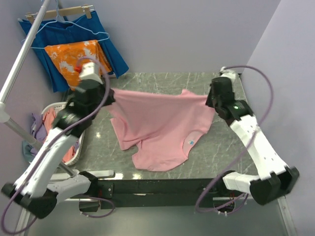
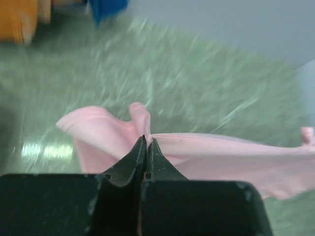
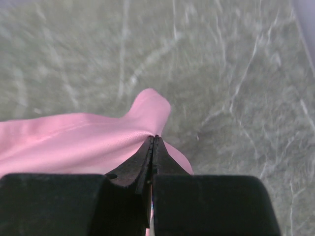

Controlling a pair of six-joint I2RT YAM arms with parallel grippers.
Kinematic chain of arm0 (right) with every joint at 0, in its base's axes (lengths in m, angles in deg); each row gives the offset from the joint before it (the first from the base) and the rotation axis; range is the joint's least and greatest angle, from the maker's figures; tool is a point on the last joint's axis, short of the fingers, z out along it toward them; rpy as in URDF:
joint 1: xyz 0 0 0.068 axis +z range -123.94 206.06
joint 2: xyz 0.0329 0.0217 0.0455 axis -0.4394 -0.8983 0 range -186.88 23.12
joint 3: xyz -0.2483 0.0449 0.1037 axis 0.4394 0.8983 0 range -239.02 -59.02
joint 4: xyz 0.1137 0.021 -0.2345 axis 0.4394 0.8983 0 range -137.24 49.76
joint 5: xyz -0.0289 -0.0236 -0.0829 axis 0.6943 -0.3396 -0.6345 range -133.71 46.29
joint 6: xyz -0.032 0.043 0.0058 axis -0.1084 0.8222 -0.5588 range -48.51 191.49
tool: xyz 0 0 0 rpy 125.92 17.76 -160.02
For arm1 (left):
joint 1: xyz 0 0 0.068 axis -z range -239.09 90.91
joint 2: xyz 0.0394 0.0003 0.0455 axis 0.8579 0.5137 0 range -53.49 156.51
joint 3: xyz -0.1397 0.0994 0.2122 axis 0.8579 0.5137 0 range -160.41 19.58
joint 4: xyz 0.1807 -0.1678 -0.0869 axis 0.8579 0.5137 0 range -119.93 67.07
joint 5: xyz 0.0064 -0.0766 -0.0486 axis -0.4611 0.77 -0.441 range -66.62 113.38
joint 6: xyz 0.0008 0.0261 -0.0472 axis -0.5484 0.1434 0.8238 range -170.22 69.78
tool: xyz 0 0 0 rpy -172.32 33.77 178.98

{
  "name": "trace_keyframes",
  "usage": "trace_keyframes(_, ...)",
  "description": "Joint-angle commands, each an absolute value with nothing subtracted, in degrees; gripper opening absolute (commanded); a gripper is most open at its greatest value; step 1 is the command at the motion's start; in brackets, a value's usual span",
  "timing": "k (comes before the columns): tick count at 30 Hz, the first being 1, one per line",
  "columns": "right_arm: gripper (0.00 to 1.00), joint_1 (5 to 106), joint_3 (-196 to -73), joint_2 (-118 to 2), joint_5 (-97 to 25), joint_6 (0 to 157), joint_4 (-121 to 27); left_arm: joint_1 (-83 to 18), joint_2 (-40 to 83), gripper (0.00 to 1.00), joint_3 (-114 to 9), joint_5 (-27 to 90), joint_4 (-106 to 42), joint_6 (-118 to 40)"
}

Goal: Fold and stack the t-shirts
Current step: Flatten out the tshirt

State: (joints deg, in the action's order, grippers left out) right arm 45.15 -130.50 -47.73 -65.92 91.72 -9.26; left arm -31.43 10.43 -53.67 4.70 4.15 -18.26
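Note:
A light pink t-shirt hangs stretched between my two grippers above the green marble table, its lower part draping toward the near edge. My left gripper is shut on its left edge; the left wrist view shows the pink cloth pinched at the fingertips. My right gripper is shut on the right edge; the right wrist view shows the shirt clamped at the tips. More pink and lilac shirts lie in a basket at the left.
A white basket stands at the table's left edge. A dark blue pleated cloth and an orange cloth with white blotches hang on a hanger at the back left. A slanting metal pole stands left.

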Motion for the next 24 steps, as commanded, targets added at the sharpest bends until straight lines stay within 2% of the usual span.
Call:
trace_keyframes(1,0.00,44.9,-140.2,-38.8,-69.6,90.1,-4.6,-31.2,3.3,0.01,-64.2,2.3,10.1,-21.0)
trace_keyframes(8,0.00,45.0,-150.8,-27.4,-65.0,90.3,1.2,-31.2,-4.7,0.01,-72.5,19.7,13.8,-20.1)
trace_keyframes(14,0.00,45.0,-161.5,-24.4,-61.5,90.2,5.2,-31.2,-10.1,0.01,-76.7,26.5,15.7,-16.0)
trace_keyframes(19,0.00,45.0,-163.0,-27.5,-61.5,89.6,4.0,-31.2,-8.4,0.03,-79.7,24.0,18.5,-16.0)
trace_keyframes(21,0.01,45.0,-161.2,-30.1,-63.2,89.4,2.3,-31.2,-6.6,0.10,-78.4,20.2,18.2,-16.6)
trace_keyframes(24,0.00,45.0,-158.1,-35.1,-65.6,89.6,-0.8,-31.1,-2.0,0.13,-74.7,14.4,17.1,-17.9)
